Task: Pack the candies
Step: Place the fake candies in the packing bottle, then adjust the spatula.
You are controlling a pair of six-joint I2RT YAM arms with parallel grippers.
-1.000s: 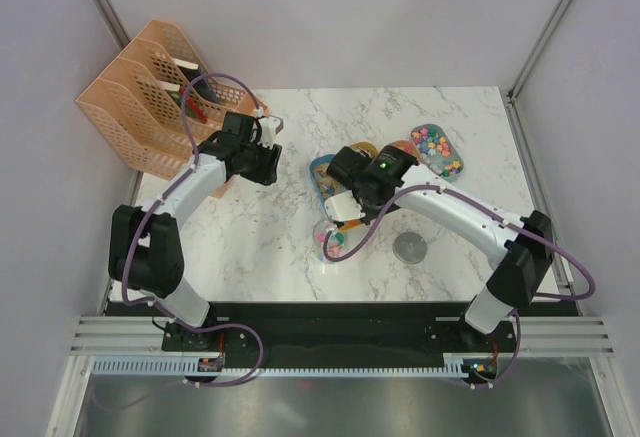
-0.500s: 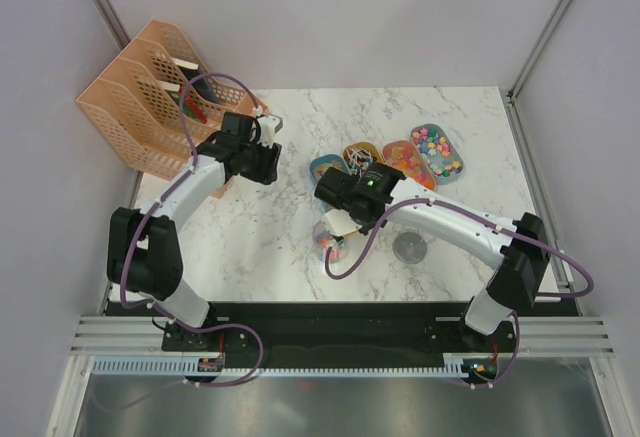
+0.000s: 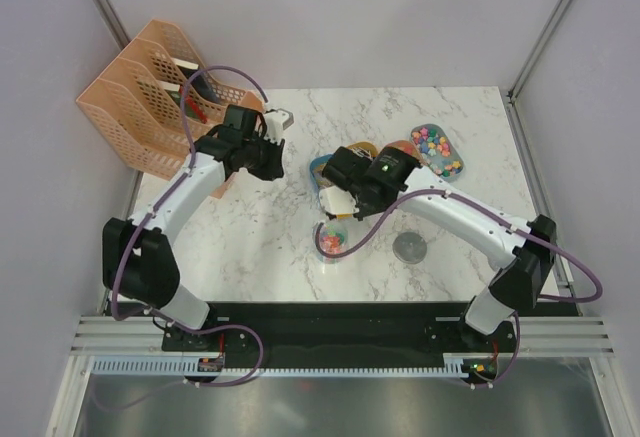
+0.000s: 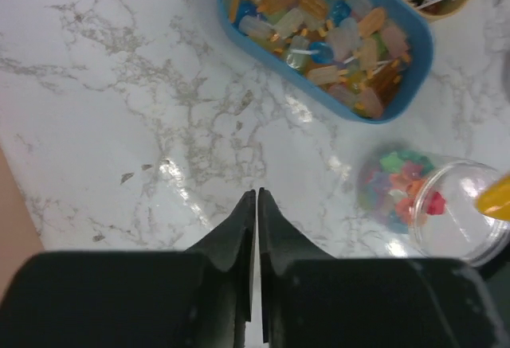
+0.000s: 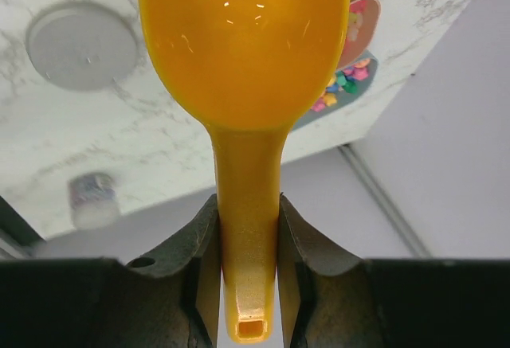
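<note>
Candies (image 4: 402, 185) lie in a clear cup (image 3: 333, 240) on the marble table; the left wrist view shows this cup (image 4: 466, 232) at lower right. More candies fill a blue oval tray (image 4: 421, 53) and a teal tray (image 3: 437, 149). My right gripper (image 5: 248, 205) is shut on the handle of a yellow-orange scoop (image 5: 243, 37). In the top view the right gripper (image 3: 345, 192) hovers between the blue tray (image 3: 320, 167) and the cup. My left gripper (image 4: 256, 197) is shut on nothing over bare marble; from above the left gripper (image 3: 272, 162) sits left of the trays.
A round grey lid (image 3: 410, 248) lies right of the cup. An orange tray (image 3: 360, 150) and a red tray (image 3: 405, 162) sit between the blue and teal ones. Peach file racks (image 3: 150, 92) stand at the back left corner. White walls enclose the table.
The left gripper has shut and shifted slightly toward the back right. The right gripper with the scoop dipped over the cup, then drew back toward the trays, uncovering the cup.
</note>
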